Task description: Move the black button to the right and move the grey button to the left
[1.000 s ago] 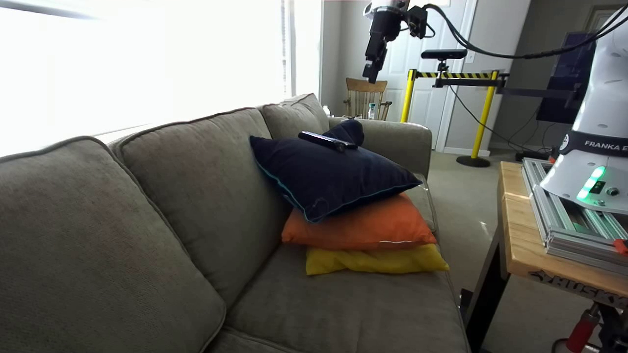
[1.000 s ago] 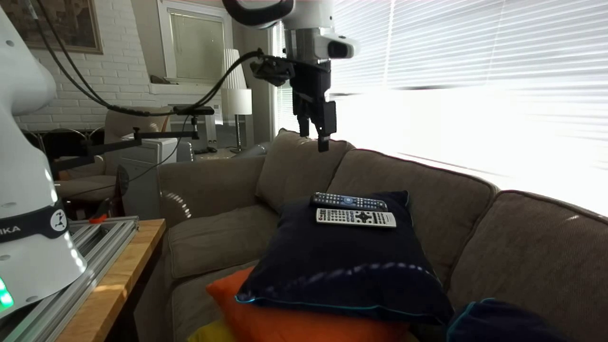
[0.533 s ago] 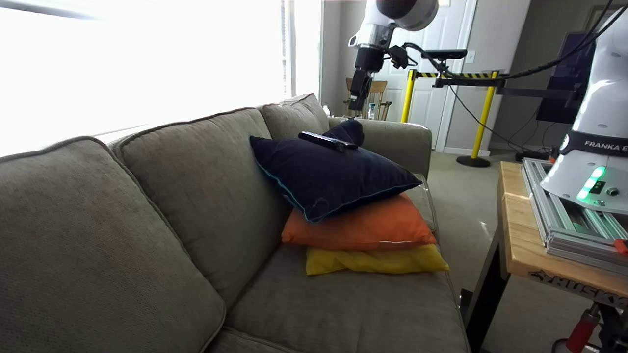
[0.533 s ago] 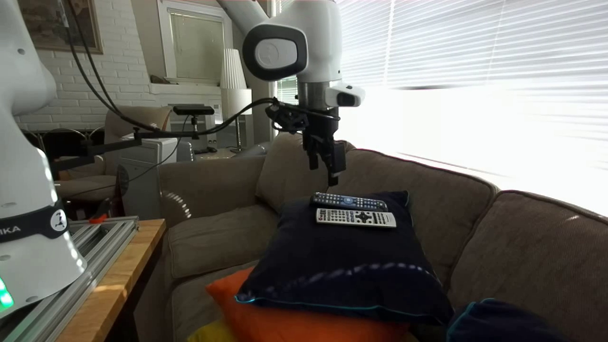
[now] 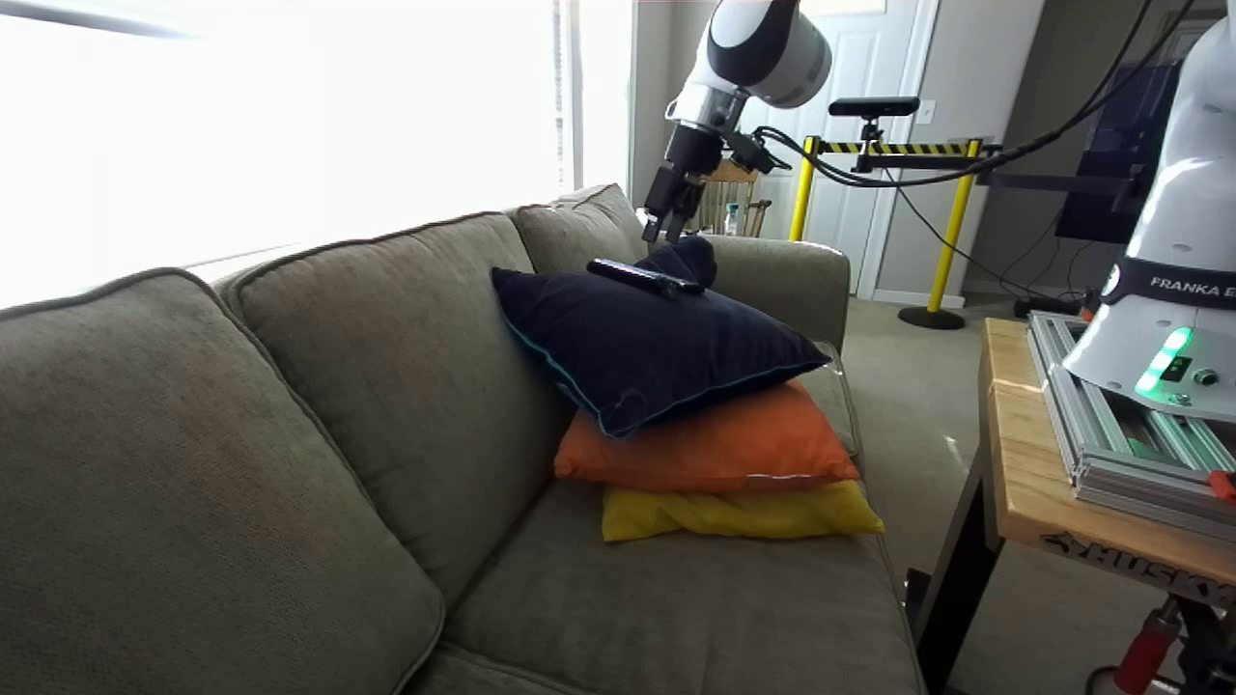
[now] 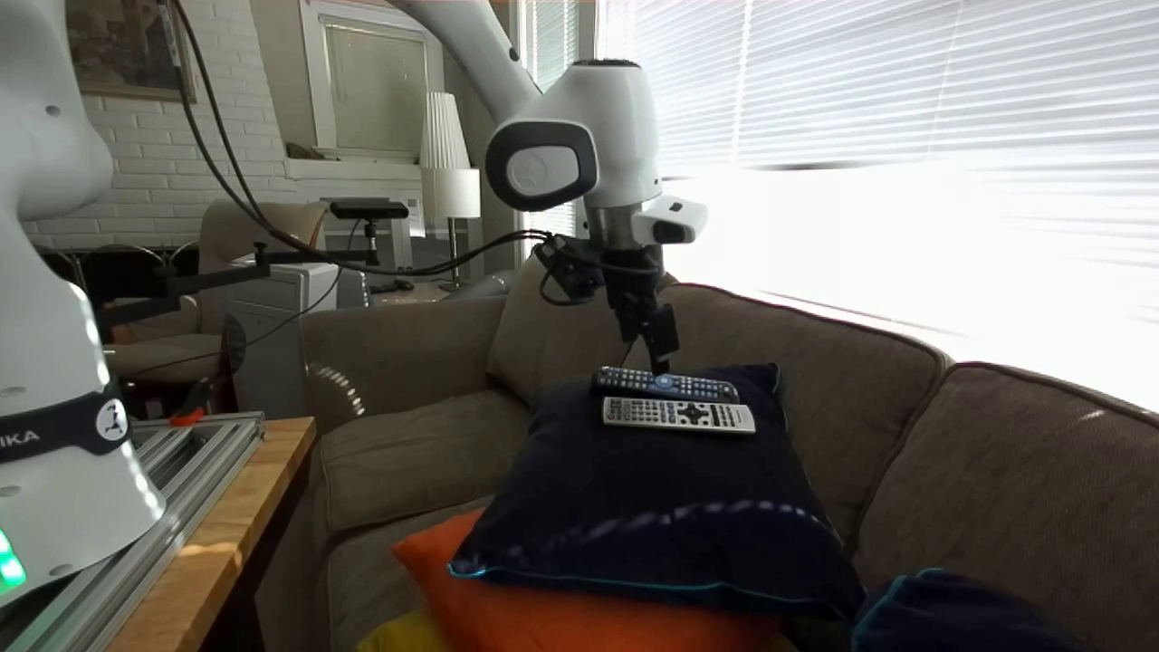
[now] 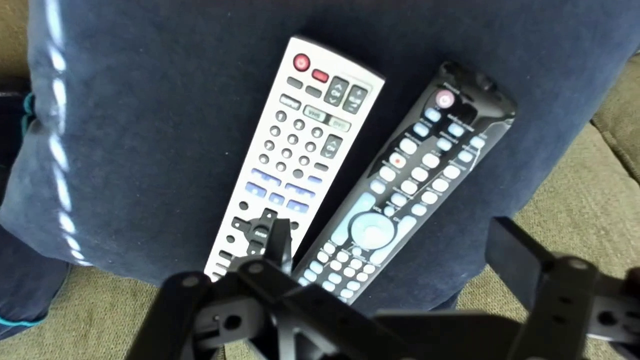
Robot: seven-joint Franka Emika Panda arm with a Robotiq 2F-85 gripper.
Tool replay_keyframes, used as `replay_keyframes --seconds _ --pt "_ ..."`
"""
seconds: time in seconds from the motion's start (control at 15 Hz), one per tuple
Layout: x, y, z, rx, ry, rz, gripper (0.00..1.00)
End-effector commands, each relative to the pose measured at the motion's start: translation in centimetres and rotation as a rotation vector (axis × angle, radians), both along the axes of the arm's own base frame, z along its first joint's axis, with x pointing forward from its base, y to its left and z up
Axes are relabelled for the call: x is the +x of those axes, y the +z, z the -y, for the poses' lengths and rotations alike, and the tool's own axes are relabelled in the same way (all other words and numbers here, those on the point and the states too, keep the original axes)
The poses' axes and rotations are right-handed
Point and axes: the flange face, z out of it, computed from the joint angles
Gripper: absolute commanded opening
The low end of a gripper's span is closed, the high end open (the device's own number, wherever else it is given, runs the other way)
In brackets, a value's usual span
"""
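The black remote (image 7: 406, 186) and the grey remote (image 7: 289, 162) lay side by side on the pillow (image 6: 638, 480); apparently neither move was done yet, and both were left. Above the pillow, the gripper (image 7: 389, 242) stood spread wide, holding nothing.

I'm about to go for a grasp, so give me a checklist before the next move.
1. Gripper open: ok, fingers apart.
2. Black remote between the fingers in the wrist view: ok.
3. Pale grey remote clear of the fingers: not ok, one overlaps its edge there.
4. Finger room between the remotes: not ok, looks tight toward the gripper.
5. Fingertip height above the remotes: cannot tell.
6. Navy pillow steady under pressure: cannot tell; it tilts on the orange pillow.
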Motion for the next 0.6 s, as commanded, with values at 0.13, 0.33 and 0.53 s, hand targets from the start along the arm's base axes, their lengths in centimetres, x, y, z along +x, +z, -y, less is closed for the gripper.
replay_keyframes --seconds 0.13,0.33,0.53 --pt "2.2 -2.3 -1.3 0.103 -0.072 -0.008 1.0" --pt "2.7 -3.2 -1.7 0.108 -0.084 -0.007 1.0" --pt "3.0 -3.9 -1.8 0.114 -0.115 -0.01 1.0"
